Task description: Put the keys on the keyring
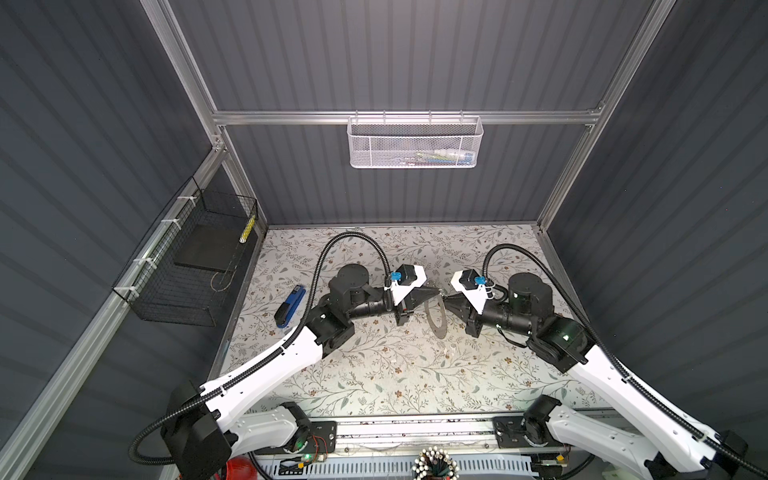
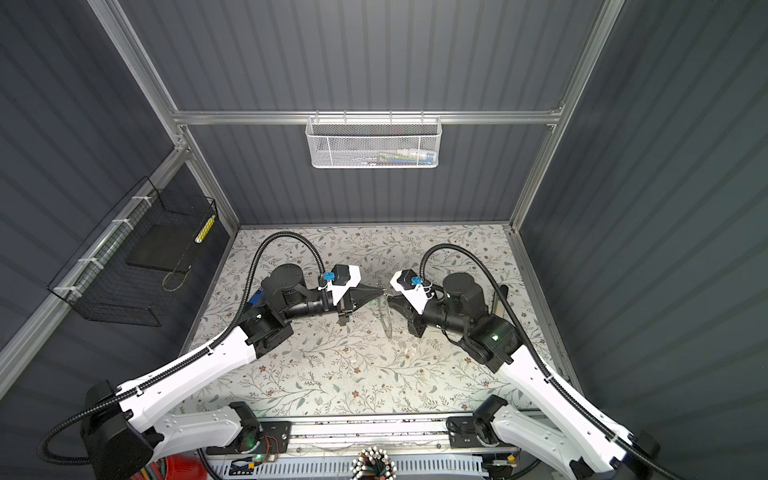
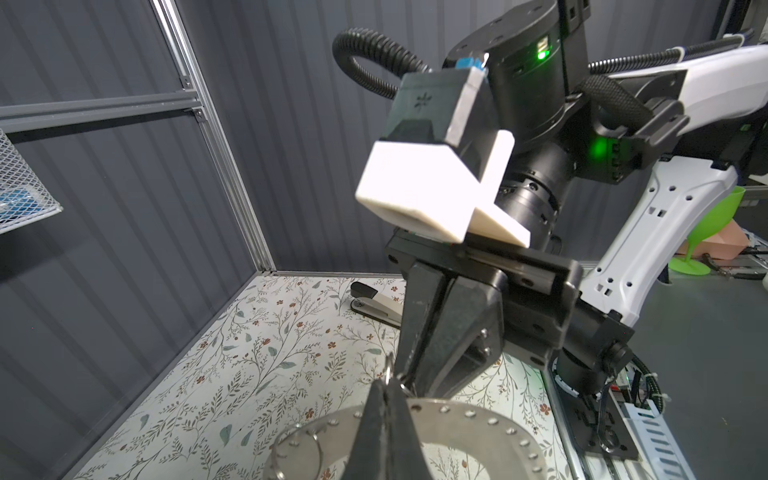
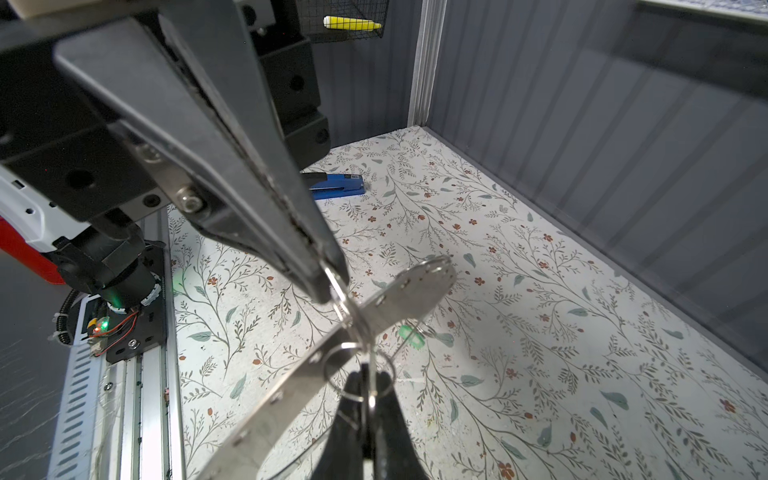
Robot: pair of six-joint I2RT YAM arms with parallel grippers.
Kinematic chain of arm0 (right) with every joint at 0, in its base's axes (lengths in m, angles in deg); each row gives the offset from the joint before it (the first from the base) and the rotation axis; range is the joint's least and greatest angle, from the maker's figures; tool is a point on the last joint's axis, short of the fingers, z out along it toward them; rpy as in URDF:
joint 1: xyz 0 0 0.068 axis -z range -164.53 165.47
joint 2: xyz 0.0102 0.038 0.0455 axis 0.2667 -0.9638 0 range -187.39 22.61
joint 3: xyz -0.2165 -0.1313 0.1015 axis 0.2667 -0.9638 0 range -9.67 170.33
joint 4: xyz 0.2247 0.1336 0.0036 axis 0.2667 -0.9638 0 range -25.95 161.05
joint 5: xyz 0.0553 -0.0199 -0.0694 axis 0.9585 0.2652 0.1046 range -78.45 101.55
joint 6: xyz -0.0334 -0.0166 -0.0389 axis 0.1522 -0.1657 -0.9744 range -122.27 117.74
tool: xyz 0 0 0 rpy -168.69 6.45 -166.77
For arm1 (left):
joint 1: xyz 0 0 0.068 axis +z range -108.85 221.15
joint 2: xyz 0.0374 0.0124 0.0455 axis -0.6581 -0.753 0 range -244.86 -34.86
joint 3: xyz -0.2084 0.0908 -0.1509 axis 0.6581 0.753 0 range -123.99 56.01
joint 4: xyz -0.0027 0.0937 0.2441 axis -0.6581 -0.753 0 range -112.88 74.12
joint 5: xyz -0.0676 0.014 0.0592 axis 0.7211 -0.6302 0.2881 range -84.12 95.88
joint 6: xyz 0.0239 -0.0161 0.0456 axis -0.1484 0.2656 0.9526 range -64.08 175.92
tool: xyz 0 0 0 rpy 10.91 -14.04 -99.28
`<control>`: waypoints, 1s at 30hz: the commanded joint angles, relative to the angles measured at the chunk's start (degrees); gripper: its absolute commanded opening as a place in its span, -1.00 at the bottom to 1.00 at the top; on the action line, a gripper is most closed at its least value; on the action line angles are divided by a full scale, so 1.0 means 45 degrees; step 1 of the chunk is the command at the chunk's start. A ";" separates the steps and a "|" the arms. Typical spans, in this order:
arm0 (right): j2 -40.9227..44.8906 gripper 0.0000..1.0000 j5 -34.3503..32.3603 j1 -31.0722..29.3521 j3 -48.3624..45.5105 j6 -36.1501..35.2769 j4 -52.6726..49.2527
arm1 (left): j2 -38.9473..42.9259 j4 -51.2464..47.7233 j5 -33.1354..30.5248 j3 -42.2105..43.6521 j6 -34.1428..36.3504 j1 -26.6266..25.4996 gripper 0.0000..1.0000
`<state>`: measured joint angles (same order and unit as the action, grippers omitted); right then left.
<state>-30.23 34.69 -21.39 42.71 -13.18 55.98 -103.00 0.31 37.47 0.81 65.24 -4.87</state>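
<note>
Where both arms meet above the floral table (image 1: 395, 374), the left gripper (image 4: 332, 286) is clamped on the keyring (image 1: 439, 328), edge-on only in the top right view; the wrist views show its holed face. Right gripper (image 4: 368, 386) is pressed together, tip to tip with it. Blue stapler (image 1: 290, 306) lies well apart. Thin wire loop (image 4: 338, 350) at the rim sits pinched in the right gripper. Green-tagged key (image 4: 409, 336) shows only in the right wrist view, blurred

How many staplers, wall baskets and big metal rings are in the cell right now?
Staplers: 2 (blue stapler, pale stapler)
Wall baskets: 2 (white basket, black basket)
Big metal ring: 1
Total: 5
</note>
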 commanded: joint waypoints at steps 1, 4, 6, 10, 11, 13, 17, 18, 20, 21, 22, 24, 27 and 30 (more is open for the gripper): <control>-0.0438 -1.00 0.0586 -0.0047 0.0506 -0.0230 -0.0388 | -0.0032 0.1576 0.0247 0.0137 -0.0646 0.0054 -1.00; -0.0779 -1.00 0.1040 -0.0045 0.0806 -0.0240 -0.0348 | -0.0064 0.2088 0.0206 0.0418 -0.0849 0.0051 -1.00; -0.0935 -1.00 0.1386 -0.0049 0.0932 -0.0291 -0.0323 | -0.0055 0.2359 0.0173 0.0607 -0.0967 0.0051 -1.00; -0.1126 -1.00 0.1946 -0.0054 0.0890 -0.0215 0.0018 | -0.0065 0.2878 0.0102 0.0952 -0.1179 0.0051 -1.00; -0.1158 -1.00 0.2034 -0.0073 0.0832 -0.0160 0.0161 | -0.0069 0.2937 0.0089 0.1015 -0.1211 0.0056 -1.00; -0.1234 -1.00 0.2129 -0.0107 0.0765 -0.0094 0.0299 | -0.0063 0.3012 0.0043 0.1086 -0.1192 0.0064 -1.00; -0.1095 -0.67 0.1550 -0.0137 0.0753 -0.0251 -0.0101 | 0.0043 0.2716 -0.0063 0.1056 -0.0916 0.0051 -1.00; -0.0938 -0.55 0.1385 -0.0145 0.0724 -0.0443 -0.0249 | 0.0083 0.2574 0.0009 0.1020 -0.0798 0.0052 -1.00; -0.0387 -0.32 0.0758 -0.0127 0.0512 -0.0836 -0.0480 | 0.0125 0.2133 0.0301 0.0870 -0.0575 0.0051 -1.00; -0.0070 -0.26 0.0483 -0.0109 0.0346 -0.1053 -0.0526 | 0.0101 0.1990 0.0558 0.0788 -0.0522 0.0053 -1.00; 0.0338 -0.20 0.0257 -0.0056 0.0133 -0.1263 -0.0538 | 0.0084 0.1882 0.0776 0.0716 -0.0509 0.0052 -1.00; 0.1048 -0.10 0.0067 0.0024 -0.0197 -0.1485 -0.0542 | 0.0039 0.1871 0.1041 0.0702 -0.0582 0.0052 -1.00; 0.1812 -0.03 0.0039 0.0124 -0.0331 -0.1539 -0.0718 | -0.0031 0.1873 0.1312 0.0656 -0.0604 0.0051 -1.00; 0.2202 -0.02 0.0500 0.0165 -0.0298 -0.1567 -0.0691 | -0.0200 0.1812 0.1606 0.0533 -0.0624 0.0071 -1.00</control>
<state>-21.24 36.20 -20.94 42.05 -19.24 53.45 -103.45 8.11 41.99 5.48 61.70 -4.87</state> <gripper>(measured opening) 0.490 0.044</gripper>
